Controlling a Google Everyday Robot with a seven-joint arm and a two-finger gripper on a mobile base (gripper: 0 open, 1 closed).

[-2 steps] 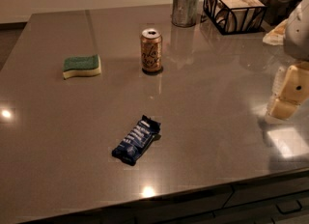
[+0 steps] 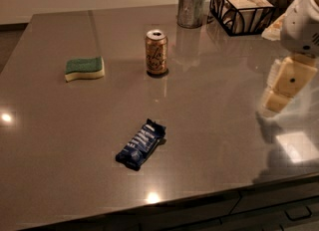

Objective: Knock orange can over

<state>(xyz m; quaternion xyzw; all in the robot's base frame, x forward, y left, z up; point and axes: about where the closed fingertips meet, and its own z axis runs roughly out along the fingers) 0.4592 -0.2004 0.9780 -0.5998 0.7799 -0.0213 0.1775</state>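
The orange can (image 2: 156,52) stands upright on the grey table (image 2: 209,125), back of centre, with its silver top showing. My gripper (image 2: 285,84) is cream-coloured and hangs from the white arm (image 2: 303,21) at the right edge of the view. It is above the table, well to the right of the can and a little nearer the front, and it does not touch the can. Nothing shows in its grasp.
A green and yellow sponge (image 2: 84,68) lies left of the can. A dark blue snack bar (image 2: 141,144) lies in front of it. A grey metal cup (image 2: 191,7) with white contents and a black wire basket (image 2: 240,10) stand at the back right.
The gripper has shifted slightly left and up in the view. The can, the sponge and the snack bar have not moved.
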